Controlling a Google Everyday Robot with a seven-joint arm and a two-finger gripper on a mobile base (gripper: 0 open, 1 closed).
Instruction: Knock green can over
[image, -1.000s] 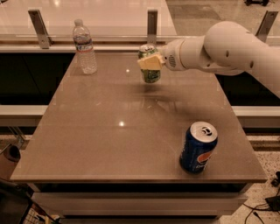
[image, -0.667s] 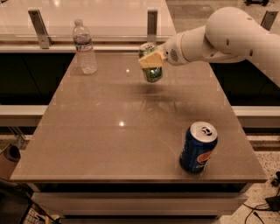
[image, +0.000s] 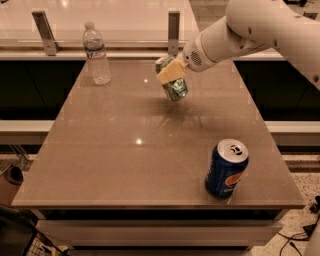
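Though half covered by a pale pad (image: 169, 75), easy to recognise as the green can (image: 176, 91): at the far middle of the table (image: 125, 165), tilted, with top toward the left and bottom toward the right. Held by the gripper (image: 168, 71), with jaws clenched on the upper half of the can. Can see only the near pad, lying across the front of the can; cannot see the second one, hidden behind it. Cannot read the label, covered in part and too small. Hard to judge contact between bottom edge and table, because of a dim reflection just below. Coming from the upper right, a thick white arm (image: 260, 30), cut off by the top and right edges, so no view of its base. Near the front right corner, upright and well apart from the green can, a blue can (image: 226, 170) with silver top. At the far left, upright too, a clear bottle (image: 96, 52), near the back edge. Behind the table, two metal posts (image: 45, 31) on a pale counter (image: 130, 20), the right one just behind the green can. Below the front left corner, some dark objects (image: 15, 235) on the floor, cut off and not possible to name.
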